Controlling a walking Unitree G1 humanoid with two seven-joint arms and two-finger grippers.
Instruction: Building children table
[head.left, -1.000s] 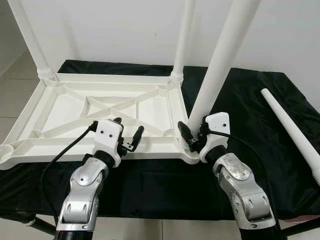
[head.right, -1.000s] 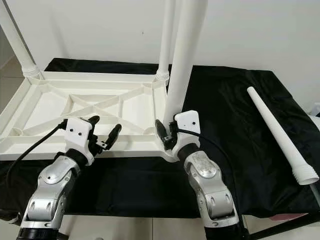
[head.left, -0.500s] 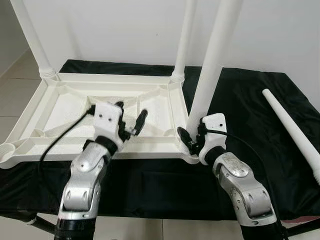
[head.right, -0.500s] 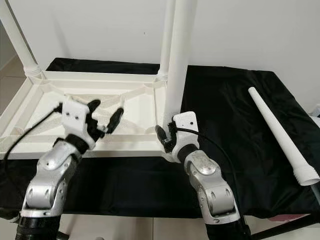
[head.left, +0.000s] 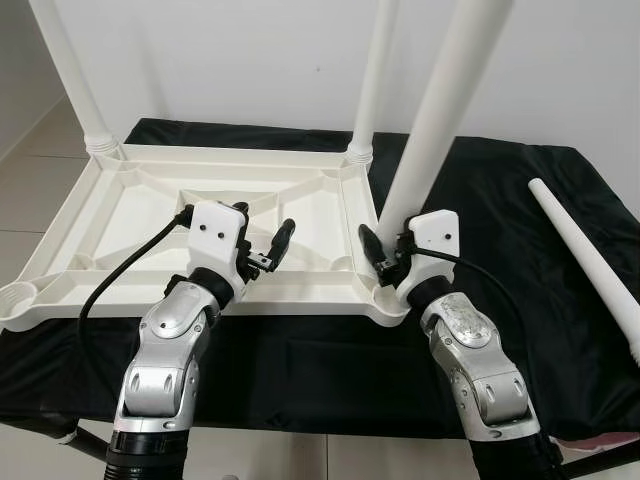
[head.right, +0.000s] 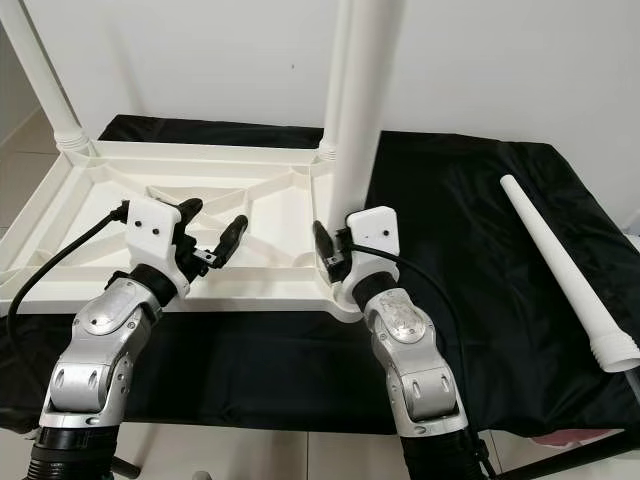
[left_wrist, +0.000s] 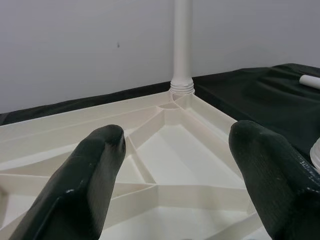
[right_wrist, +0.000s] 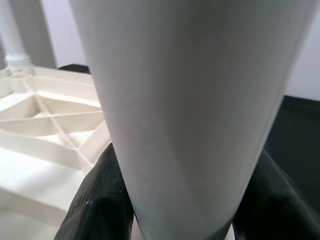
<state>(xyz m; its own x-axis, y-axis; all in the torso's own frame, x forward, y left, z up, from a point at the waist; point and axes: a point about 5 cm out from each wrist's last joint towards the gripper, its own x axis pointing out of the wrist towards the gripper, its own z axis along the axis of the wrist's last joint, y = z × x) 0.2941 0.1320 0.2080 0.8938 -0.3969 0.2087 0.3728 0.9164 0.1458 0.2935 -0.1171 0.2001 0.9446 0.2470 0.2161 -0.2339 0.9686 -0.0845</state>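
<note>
your right gripper (head.left: 385, 262) is clamped around the base of the third leg (head.left: 432, 130), right at the near right corner socket of the upturned tabletop (head.left: 140, 215). over the last second that leg has swung from a clear lean toward nearly upright and back to a slight tilt, so you are working it into the socket; i judge it is not yet fully seated. the two far legs, the far right leg (head.left: 375, 75) and the far left leg (head.left: 70, 75), already stand in their corners.

your left gripper (head.left: 262, 248) has lifted and moved in over the near rail of the tabletop; its fingers (left_wrist: 95, 172) are spread wide and hold nothing. it looks placed to brace the frame, but it isn't pressing on it.

the last leg (head.left: 590, 265) lies loose on the black-covered counter (head.left: 500, 190), well apart to your right, and the near left socket (head.left: 18, 300) waits for it.
</note>
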